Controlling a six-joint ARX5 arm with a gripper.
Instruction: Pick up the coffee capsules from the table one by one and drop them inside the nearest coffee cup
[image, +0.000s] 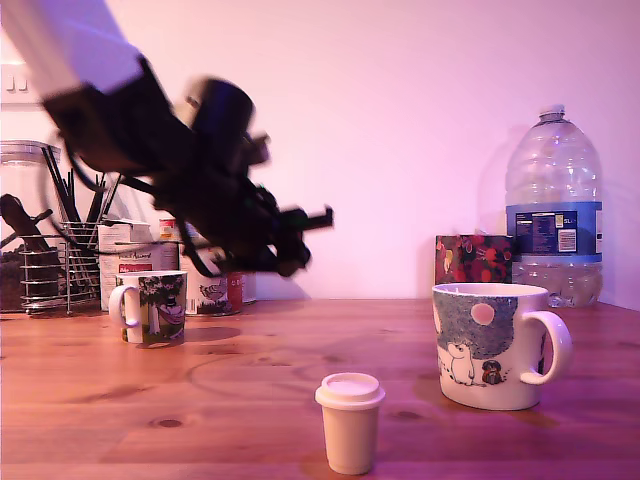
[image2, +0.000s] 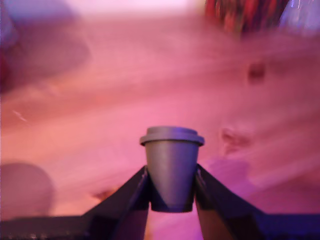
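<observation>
In the wrist view, my gripper (image2: 171, 187) is shut on a grey coffee capsule (image2: 171, 165), held upright with its rim up, above the blurred wooden table. The exterior view shows the arm and gripper (image: 290, 245) motion-blurred in the air, up and to the right of the coffee cup (image: 150, 305), a small green-patterned mug with a white handle at the exterior view's left. A cream-beige coffee capsule (image: 350, 420) stands upright near the table's front edge, at the centre.
A bigger white mug (image: 490, 345) with cartoon animals stands at the exterior view's right. Behind it are a red patterned box (image: 472, 260) and a large water bottle (image: 553, 210). A wire rack with utensils (image: 50, 250) and cartons (image: 140, 258) line the back left.
</observation>
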